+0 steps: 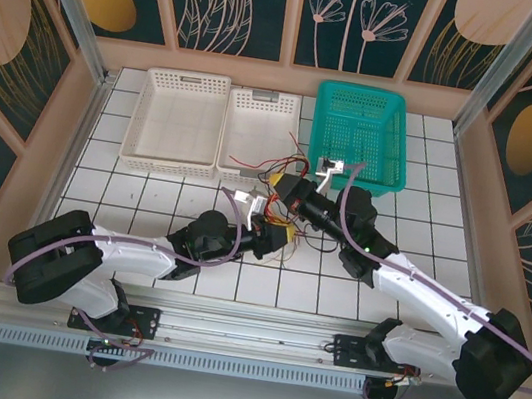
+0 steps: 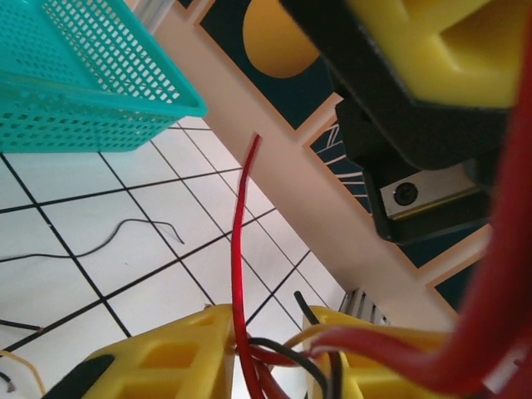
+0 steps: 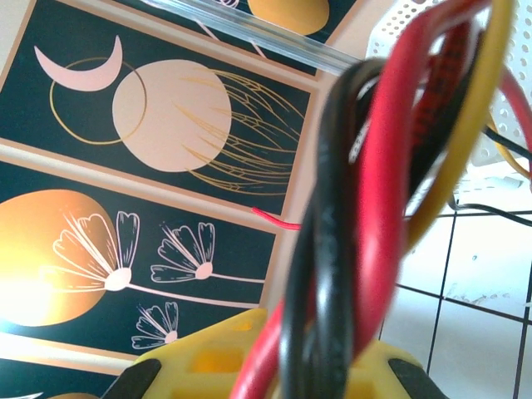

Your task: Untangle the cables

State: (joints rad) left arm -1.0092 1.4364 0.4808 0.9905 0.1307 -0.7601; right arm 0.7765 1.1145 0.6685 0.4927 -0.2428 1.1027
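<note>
Left jaws: closing on cables (image 2: 239,274) | Right jaws: clamped on cables | Risk: pulling apart could tighten the twist or snap thin wires.

cables (image 2: 239,274) mid tbl (image 1: 293,287) | 2 trays (image 1: 177,125) back-L | basket (image 1: 359,123) back-R

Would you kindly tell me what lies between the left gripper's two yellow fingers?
In the left wrist view, red and black cables run through that gap, and one red strand stands up from it.
</note>
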